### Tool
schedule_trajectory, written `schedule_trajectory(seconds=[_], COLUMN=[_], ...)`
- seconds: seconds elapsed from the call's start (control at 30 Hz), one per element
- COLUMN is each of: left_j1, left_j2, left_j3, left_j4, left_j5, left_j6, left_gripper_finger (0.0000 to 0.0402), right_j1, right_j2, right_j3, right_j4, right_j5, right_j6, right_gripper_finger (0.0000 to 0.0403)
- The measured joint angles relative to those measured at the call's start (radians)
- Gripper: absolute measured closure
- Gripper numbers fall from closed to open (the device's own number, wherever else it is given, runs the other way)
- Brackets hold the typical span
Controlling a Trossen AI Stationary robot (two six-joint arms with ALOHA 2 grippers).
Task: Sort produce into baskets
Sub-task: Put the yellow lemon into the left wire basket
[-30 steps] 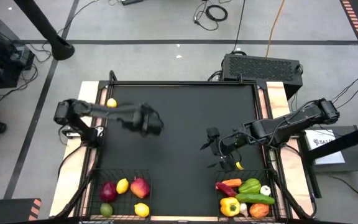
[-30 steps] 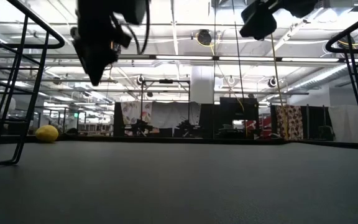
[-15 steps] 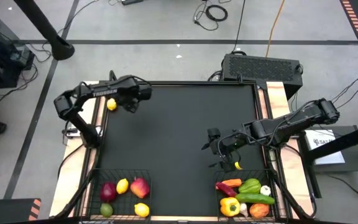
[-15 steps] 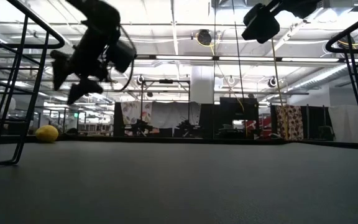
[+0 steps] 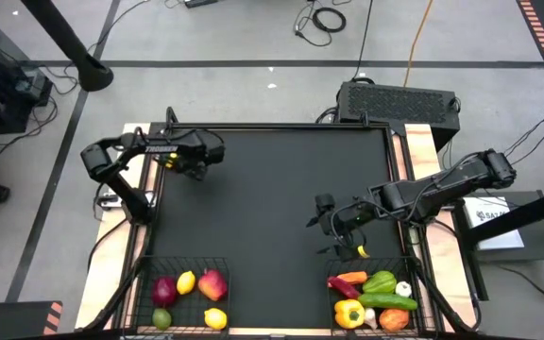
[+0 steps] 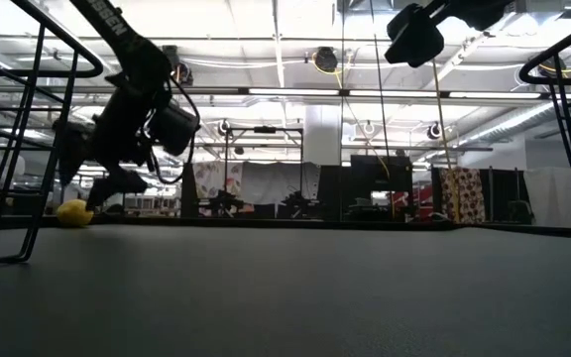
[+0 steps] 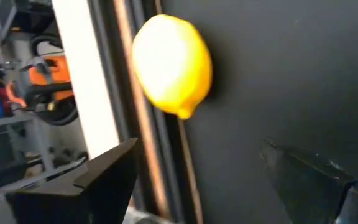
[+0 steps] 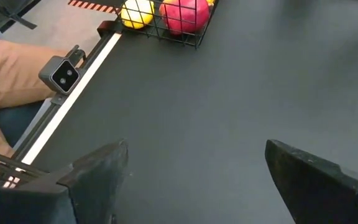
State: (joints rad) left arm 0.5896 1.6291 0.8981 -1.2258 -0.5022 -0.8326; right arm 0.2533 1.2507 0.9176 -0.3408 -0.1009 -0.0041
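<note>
Fingers of the left gripper [image 7: 197, 180] are spreading wide around a lemon [image 7: 171, 65] lying at the table's far left edge, likely lining up a grasp. Right gripper [image 5: 333, 227] is hanging released, empty, beside the right basket [image 5: 421, 283], waiting.

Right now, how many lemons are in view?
3 lemons. Two lie in the left basket; one sits at the mat's far left edge, before the open left gripper. A yellow thing under the right gripper may be a fourth; I cannot tell.
</note>
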Motion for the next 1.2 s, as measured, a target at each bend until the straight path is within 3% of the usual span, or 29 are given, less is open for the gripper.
schedule_trajectory(seconds=[0.13, 0.37, 0.77, 1.0, 1.2], left_j1=[0.000, 0.038, 0.110, 0.123, 0.111], left_j2=[0.000, 0.000, 0.000, -0.001, -0.002], left_j3=[-0.034, -0.044, -0.049, -0.157, -0.207], left_j4=[0.095, 0.110, 0.192, 0.318, 0.342], left_j5=[-0.036, -0.116, -0.146, -0.134, -0.191], left_j6=[-0.008, -0.060, -0.046, -0.033, -0.048], left_gripper_finger=[0.0064, 0.0064, 0.0064, 0.0064, 0.0085], right_j1=[-0.005, -0.005, -0.005, -0.005, -0.005], right_j2=[0.000, 0.000, 0.000, 0.000, 0.000], right_j3=[0.000, 0.000, 0.000, 0.000, 0.000], right_j4=[0.019, 0.024, 0.021, 0.020, 0.020], right_j5=[0.000, 0.000, 0.000, 0.000, 0.000], right_j6=[-0.014, -0.034, -0.018, -0.008, -0.009], right_gripper_finger=[0.0034, 0.0034, 0.0034, 0.0034, 0.0034])
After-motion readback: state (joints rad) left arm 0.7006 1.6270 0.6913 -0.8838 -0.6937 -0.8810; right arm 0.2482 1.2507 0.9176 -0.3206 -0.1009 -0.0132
